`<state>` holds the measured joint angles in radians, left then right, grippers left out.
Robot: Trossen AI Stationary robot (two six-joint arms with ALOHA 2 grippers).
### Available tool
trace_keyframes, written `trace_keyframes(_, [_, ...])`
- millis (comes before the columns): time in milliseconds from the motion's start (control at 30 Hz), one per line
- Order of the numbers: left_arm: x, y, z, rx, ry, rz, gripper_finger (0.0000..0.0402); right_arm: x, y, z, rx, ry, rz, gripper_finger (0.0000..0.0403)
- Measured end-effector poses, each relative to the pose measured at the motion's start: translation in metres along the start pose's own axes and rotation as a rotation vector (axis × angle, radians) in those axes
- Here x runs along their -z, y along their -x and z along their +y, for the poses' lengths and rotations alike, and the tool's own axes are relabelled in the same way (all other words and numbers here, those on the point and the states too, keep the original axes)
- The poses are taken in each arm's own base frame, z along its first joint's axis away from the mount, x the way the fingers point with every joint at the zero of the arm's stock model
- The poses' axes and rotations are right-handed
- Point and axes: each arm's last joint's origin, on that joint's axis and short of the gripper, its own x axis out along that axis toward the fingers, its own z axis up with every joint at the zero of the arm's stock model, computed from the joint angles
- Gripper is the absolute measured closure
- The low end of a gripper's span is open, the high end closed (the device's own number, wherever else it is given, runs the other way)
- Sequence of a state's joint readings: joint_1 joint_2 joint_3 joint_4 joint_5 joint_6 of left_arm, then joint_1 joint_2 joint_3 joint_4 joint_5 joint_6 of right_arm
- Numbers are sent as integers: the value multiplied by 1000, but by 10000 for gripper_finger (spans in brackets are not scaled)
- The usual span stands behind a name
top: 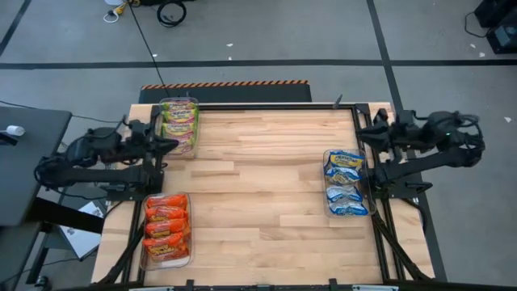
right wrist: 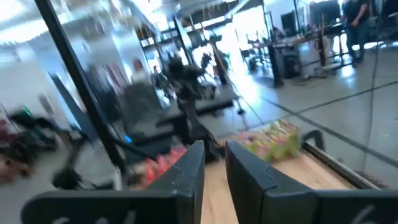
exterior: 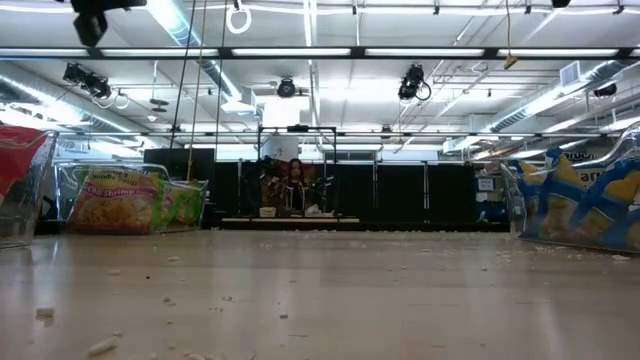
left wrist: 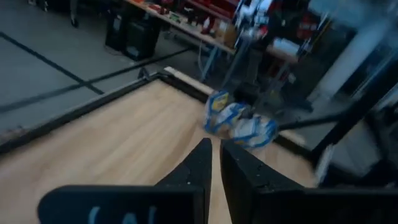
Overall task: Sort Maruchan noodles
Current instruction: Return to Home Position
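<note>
The left gripper (left wrist: 214,146), fingers pressed almost together on nothing, sat at the table's (top: 258,178) left edge. The right gripper (right wrist: 214,148) sat likewise at the right edge. Both looked parked because sorting seemed finished. Blue packs (top: 346,184) lay in the right bin (top: 325,182), orange packs (top: 166,230) in the near-left bin (top: 166,265), and green packs (top: 179,121) in the far-left bin (top: 179,100).
</note>
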<state>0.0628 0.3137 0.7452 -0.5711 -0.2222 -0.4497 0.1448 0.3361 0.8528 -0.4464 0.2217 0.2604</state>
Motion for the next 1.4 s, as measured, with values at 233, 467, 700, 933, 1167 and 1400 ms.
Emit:
trace_keyframes(233, [10, -5, 2, 92, -134, -92, 361, 13, -2, 1, -145, 160, -74, 330])
trace_keyframes(467, [54, -28, 8, 410, -253, -136, 361, 65, -15, -6, -272, 163, -68, 332])
trace_keyframes(700, [71, -20, 14, 502, -376, -274, 361, 83, 10, -15, -359, 71, -139, 330])
trace_keyframes(933, [102, -33, 21, 593, -338, -354, 361, 98, 1, -16, -374, 58, -75, 331])
trace_keyframes(1167, [122, -39, 25, 663, -273, -361, 361, 128, -13, -19, -454, -1, -123, 332])
trace_keyframes(1400, [124, -40, 25, 645, -301, -354, 361, 173, -27, -31, -377, -35, -120, 330])
